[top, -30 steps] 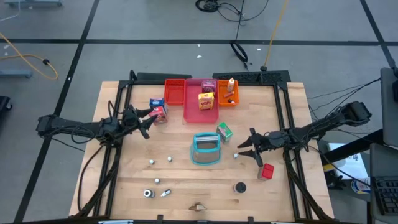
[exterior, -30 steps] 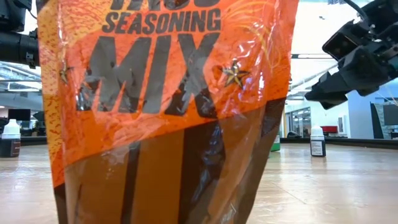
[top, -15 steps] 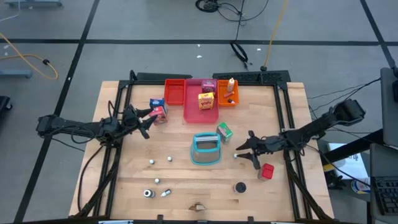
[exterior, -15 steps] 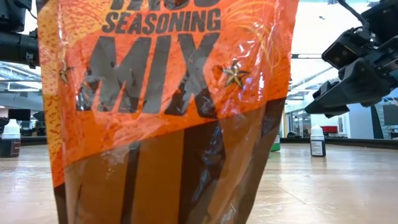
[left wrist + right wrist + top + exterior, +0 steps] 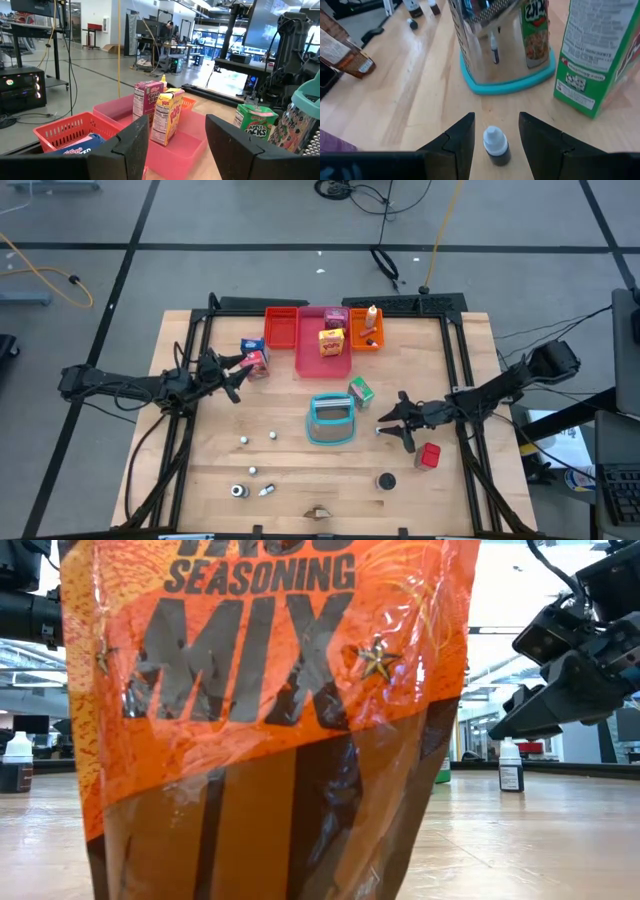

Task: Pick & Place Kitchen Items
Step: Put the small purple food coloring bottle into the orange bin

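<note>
1. An orange and brown packet (image 5: 270,710) fills the low view; its large dark letters read "SEASONING MIX", with a cut-off word above.
2. In the left wrist view, the green carton (image 5: 254,121) at 3 o'clock of the pink tray (image 5: 185,150) reads "APPLE JACKS", partly hidden.
3. The blue carton (image 5: 82,145) beside the red basket (image 5: 65,131) shows "Kellogg's" in white script.
4. The yellow carton (image 5: 166,116) carries a nutrition panel and pink letters, too small to read surely.
5. In the right wrist view, the green carton (image 5: 600,50) bears fine print, unreadable.
</note>
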Robot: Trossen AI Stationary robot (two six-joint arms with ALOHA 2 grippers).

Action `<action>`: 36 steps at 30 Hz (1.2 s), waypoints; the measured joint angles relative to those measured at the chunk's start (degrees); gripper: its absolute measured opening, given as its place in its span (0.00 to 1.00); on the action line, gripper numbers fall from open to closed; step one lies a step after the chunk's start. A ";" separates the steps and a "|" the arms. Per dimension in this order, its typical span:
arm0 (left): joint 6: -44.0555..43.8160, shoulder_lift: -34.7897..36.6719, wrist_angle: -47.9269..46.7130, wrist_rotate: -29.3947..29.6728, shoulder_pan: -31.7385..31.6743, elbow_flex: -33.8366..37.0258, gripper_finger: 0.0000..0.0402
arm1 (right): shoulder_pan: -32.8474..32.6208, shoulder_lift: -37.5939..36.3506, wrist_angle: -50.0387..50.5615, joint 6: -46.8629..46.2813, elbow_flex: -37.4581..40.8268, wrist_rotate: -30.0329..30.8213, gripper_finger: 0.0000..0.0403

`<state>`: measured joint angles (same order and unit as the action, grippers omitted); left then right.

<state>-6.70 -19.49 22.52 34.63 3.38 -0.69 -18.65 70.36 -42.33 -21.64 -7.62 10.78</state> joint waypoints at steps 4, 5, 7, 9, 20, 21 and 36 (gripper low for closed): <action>0.00 0.00 0.00 0.00 0.00 0.00 0.49 | 0.00 2.01 -0.14 -0.55 0.00 1.30 0.36; 0.02 0.00 0.00 0.00 0.01 0.00 0.49 | 0.00 2.56 -0.48 -0.64 0.00 1.34 0.36; 0.02 0.00 0.00 0.00 0.00 0.00 0.49 | 0.00 3.50 -2.06 -0.66 0.00 1.20 0.36; 0.02 0.00 0.00 0.00 0.01 0.00 0.49 | -0.19 4.64 -3.91 -0.64 0.00 1.19 0.36; 0.02 0.00 -0.02 0.02 -0.01 0.00 0.49 | -0.24 10.74 -8.65 -1.71 0.00 1.18 0.36; 0.03 0.00 -0.01 0.00 0.01 0.00 0.49 | -0.24 11.32 -9.19 -1.72 0.00 1.18 0.36; 0.03 0.02 -0.07 0.02 0.00 0.00 0.49 | -0.22 17.42 -12.45 -1.32 -1.70 1.20 0.17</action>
<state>-6.67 -19.46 22.46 34.65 3.39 -0.69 -18.87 87.79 -54.78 -22.96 -9.32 11.99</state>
